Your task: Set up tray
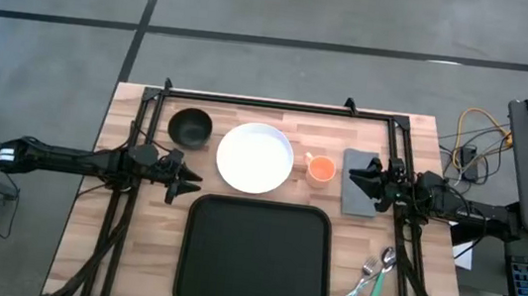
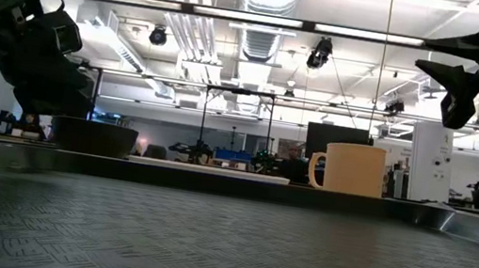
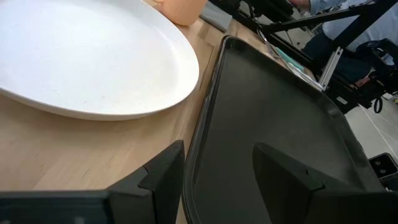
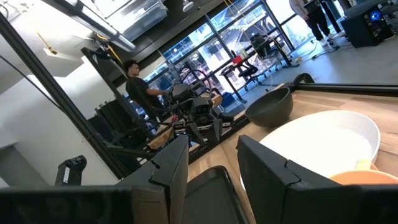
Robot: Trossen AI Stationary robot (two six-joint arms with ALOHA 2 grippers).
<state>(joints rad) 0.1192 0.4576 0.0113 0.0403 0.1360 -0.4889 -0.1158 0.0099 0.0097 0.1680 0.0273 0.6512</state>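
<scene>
The black tray (image 1: 253, 258) lies flat on the near middle of the table. Beyond it, from left to right, stand a black bowl (image 1: 190, 127), a white plate (image 1: 255, 157), an orange cup (image 1: 319, 169) and a grey napkin (image 1: 358, 194). My left gripper (image 1: 183, 181) hovers open just off the tray's far left corner. In the left wrist view its fingers (image 3: 163, 168) stand to either side of the tray's rim (image 3: 200, 149). My right gripper (image 1: 360, 177) is open above the napkin, raised well off the table (image 2: 461, 86).
Cutlery with a green handle (image 1: 372, 277) lies on the table to the right of the tray. A black frame (image 1: 259, 101) runs along the far edge and both sides of the table. People (image 4: 140, 87) and desks show in the room beyond.
</scene>
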